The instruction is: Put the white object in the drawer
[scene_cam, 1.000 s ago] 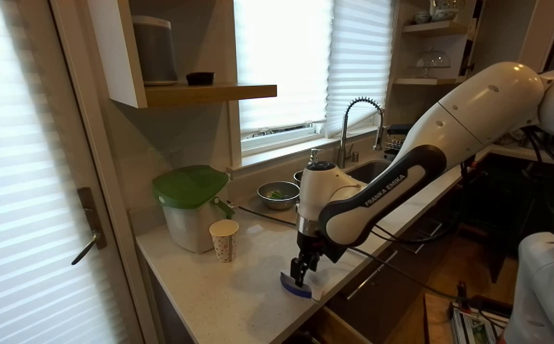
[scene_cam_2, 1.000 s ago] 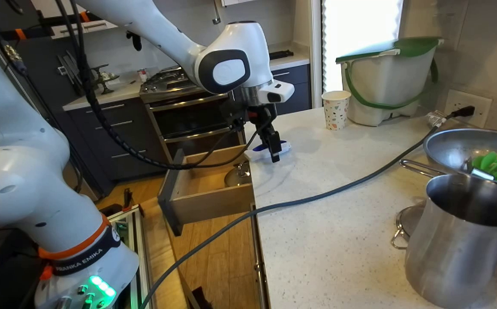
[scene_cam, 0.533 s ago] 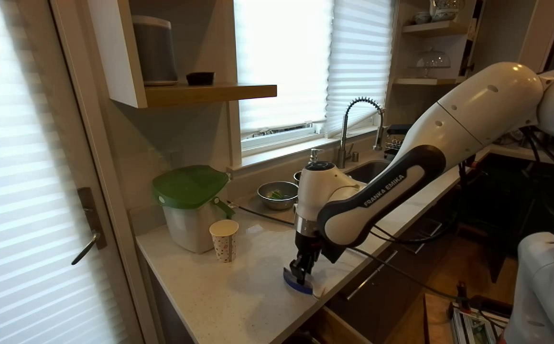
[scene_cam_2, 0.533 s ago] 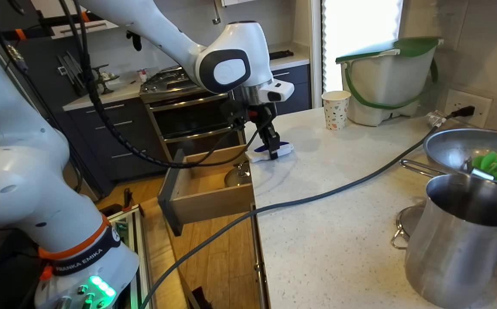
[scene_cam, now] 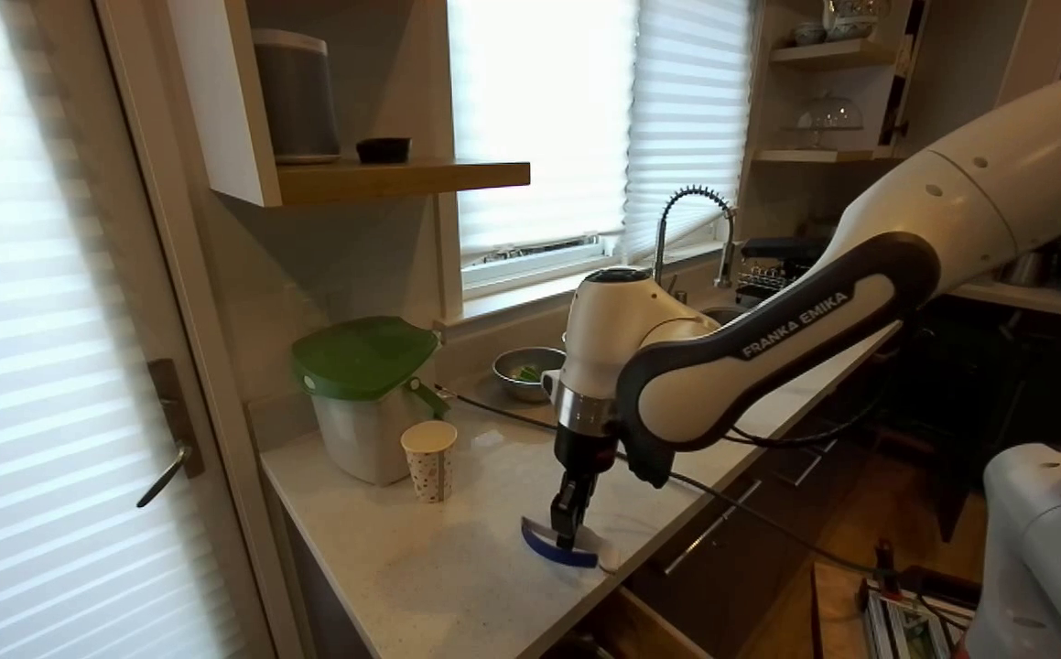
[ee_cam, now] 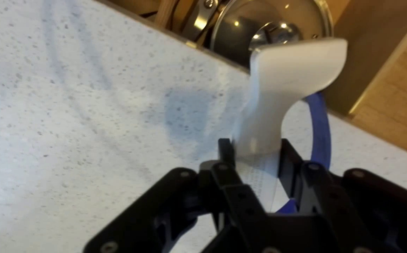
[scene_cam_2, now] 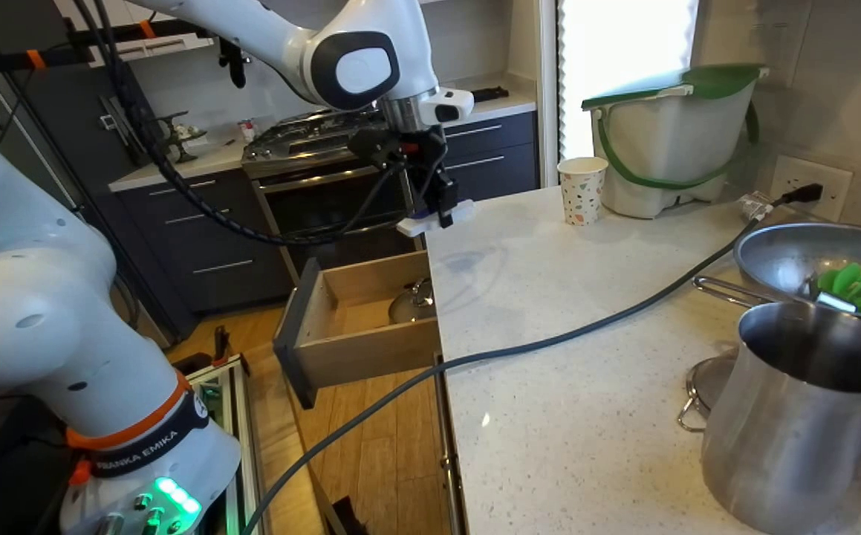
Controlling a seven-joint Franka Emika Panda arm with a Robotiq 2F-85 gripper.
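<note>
The white object (ee_cam: pixel 291 66), a pale handle-like piece with a curved blue strip (ee_cam: pixel 320 130) along one side, is held clear of the counter. My gripper (ee_cam: pixel 257 153) is shut on its narrow middle, one finger (ee_cam: pixel 227 149) on each side. In an exterior view the gripper (scene_cam_2: pixel 446 217) and the white object (scene_cam_2: pixel 417 225) hang close to the counter's edge. The drawer (scene_cam_2: pixel 371 353) stands pulled out below that edge, with pale wood walls and a dark front. In the wrist view, the object's wide end overlaps the drawer (ee_cam: pixel 382 52).
A glass-and-metal lid (scene_cam_2: pixel 404 306) lies inside the drawer. On the counter stand a spotted paper cup (scene_cam_2: pixel 582 193) and a green-lidded bin (scene_cam_2: pixel 660 148). A grey cable (scene_cam_2: pixel 549 342) crosses the countertop. Nearer that camera are a steel pitcher (scene_cam_2: pixel 787 438) and a metal bowl (scene_cam_2: pixel 772 245).
The jaws have closed on the white object, which lay on the counter a second ago. Since then the arm has raised it off the surface, leaving only its shadow below.
</note>
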